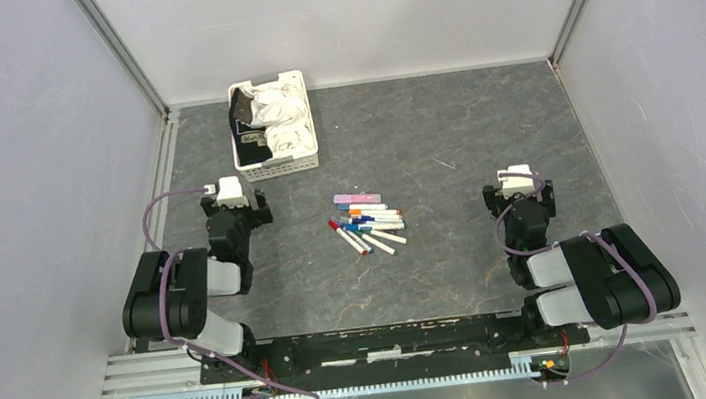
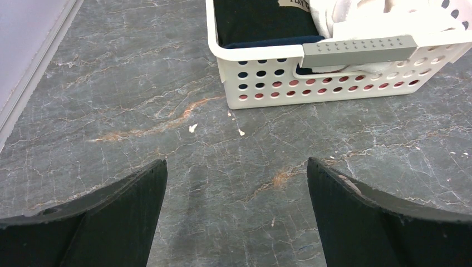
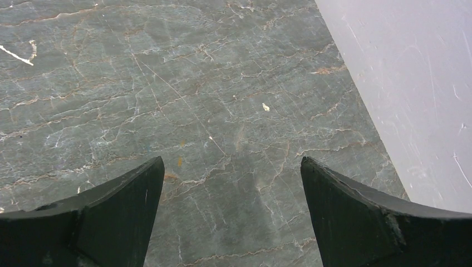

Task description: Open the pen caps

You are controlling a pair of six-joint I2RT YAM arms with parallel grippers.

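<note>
Several pens [image 1: 369,225] lie bunched on the grey table in the top view, mostly white barrels with red, blue and orange caps on their ends, plus one pink pen [image 1: 357,199] at the far side of the bunch. No loose caps show. My left gripper [image 1: 230,188] is open and empty, left of the pens and just in front of the basket; its wrist view [image 2: 236,167] shows bare table between the fingers. My right gripper [image 1: 517,175] is open and empty, well right of the pens; its wrist view [image 3: 232,164] shows only table and the right wall.
A white perforated basket [image 1: 277,166] with white cloth and dark items stands at the back left, close ahead of the left gripper [image 2: 334,89]. Grey walls enclose the table on three sides; the right wall [image 3: 412,83] is near the right gripper.
</note>
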